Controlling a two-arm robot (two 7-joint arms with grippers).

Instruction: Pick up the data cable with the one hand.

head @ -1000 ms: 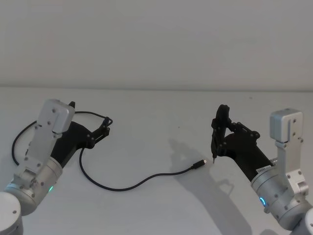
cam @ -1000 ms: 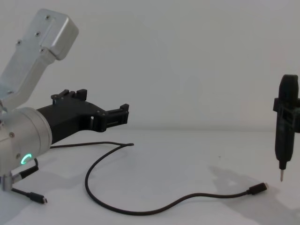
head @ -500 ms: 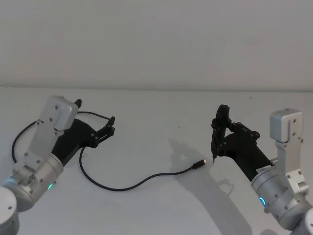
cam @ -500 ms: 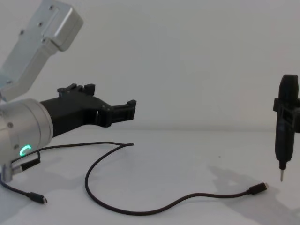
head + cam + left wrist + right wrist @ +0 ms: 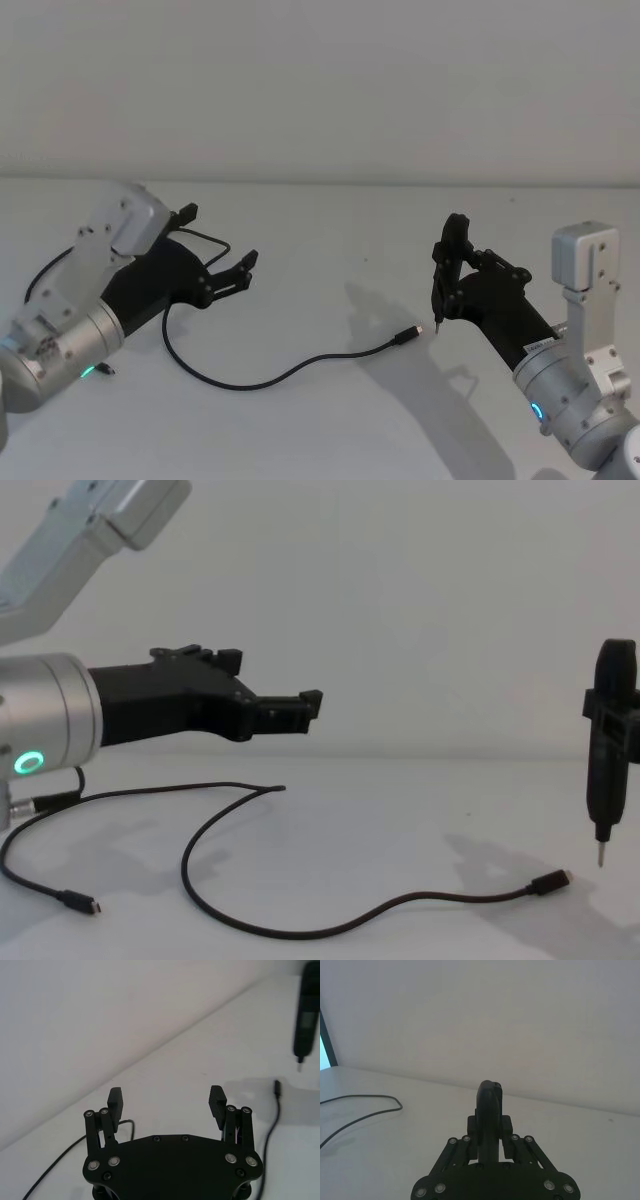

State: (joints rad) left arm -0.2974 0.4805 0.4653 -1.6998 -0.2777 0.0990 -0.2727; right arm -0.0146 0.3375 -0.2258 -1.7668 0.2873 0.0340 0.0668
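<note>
L end effector [image 5: 166,1096] open, hovers above table [image 5: 330,230], over cable [image 5: 250,386] bend. R end effector [image 5: 490,1132] clamps slim tool [image 5: 608,750], tip near plug [image 5: 405,335].

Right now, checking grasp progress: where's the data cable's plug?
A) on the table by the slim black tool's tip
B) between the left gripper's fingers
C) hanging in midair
A: the plug of the data cable lies on the table by the slim black tool's tip; the left gripper hovers open, apart.

PLACE: you're in a robot test lab | SIGNS: plain white desk [image 5: 330,225], blank white wall [image 5: 320,80] behind it | ON DESK: data cable [image 5: 300,370] lying loose
</note>
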